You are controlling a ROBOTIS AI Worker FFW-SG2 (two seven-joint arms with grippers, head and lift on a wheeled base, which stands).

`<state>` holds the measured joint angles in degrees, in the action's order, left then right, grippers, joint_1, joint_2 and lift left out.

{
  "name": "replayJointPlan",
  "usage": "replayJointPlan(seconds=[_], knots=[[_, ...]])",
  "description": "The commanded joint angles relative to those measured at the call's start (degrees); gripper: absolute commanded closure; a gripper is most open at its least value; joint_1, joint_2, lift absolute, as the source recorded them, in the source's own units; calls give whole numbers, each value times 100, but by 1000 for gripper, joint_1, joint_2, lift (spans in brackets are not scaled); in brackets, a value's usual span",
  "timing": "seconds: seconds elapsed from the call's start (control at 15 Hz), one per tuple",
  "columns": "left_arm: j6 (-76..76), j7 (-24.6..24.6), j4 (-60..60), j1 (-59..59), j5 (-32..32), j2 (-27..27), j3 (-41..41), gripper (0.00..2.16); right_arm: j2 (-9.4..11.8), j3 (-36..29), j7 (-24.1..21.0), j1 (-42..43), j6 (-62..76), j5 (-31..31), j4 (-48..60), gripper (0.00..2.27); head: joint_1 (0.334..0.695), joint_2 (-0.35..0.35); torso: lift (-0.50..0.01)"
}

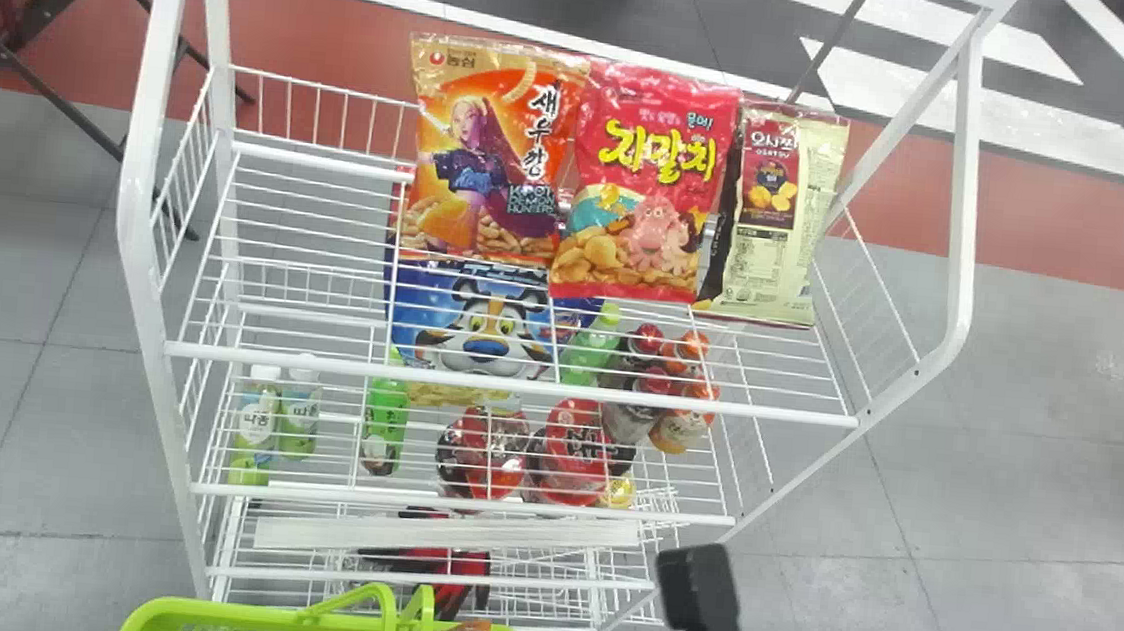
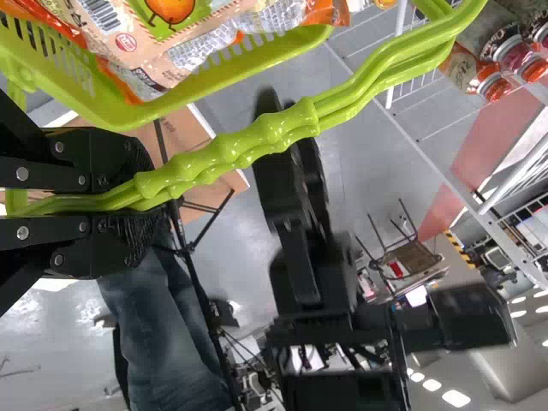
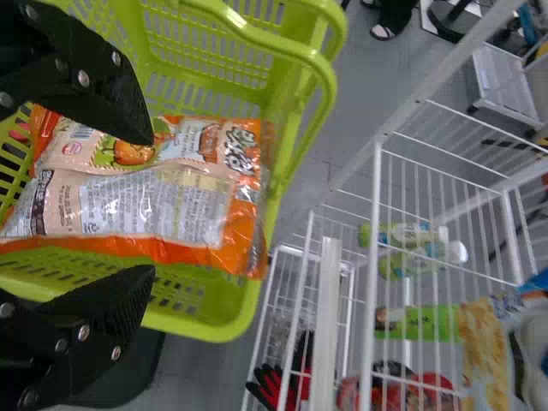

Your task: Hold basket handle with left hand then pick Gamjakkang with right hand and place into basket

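The Gamjakkang (image 3: 145, 205) lies inside the green basket (image 3: 224, 330) at the near left, one end against the basket's wall. The left gripper (image 2: 137, 203) is clamped on the basket handle (image 2: 231, 150). The right gripper (image 1: 692, 579) is released, fingers spread, positioned above the basket, over the snack bag. Beyond the basket's far rim stands the white rack (image 1: 516, 389); floor (image 1: 990, 490) extends along its right side. Three snack bags (image 1: 645, 182) line the top shelf's far edge.
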<state>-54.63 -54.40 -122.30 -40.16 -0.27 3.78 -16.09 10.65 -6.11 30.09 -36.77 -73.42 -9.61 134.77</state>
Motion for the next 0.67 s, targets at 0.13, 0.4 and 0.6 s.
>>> replayJointPlan(seconds=[0.13, 0.4, 0.6], knots=[[0, -9, 58, 0, -9, -9, -8, 2138, -301, -391, -337, -40, 2318, -305, 331, 39, 695, -350, -19], [17, -9, 154, 35, -9, -18, -34, 2138, -468, 101, -1128, -102, 5447, -349, -293, 70, 695, -350, -19], [123, -27, 268, 61, 9, -18, -34, 2138, -626, 461, -1717, -278, 6889, -234, -680, 83, 695, -350, -19]])
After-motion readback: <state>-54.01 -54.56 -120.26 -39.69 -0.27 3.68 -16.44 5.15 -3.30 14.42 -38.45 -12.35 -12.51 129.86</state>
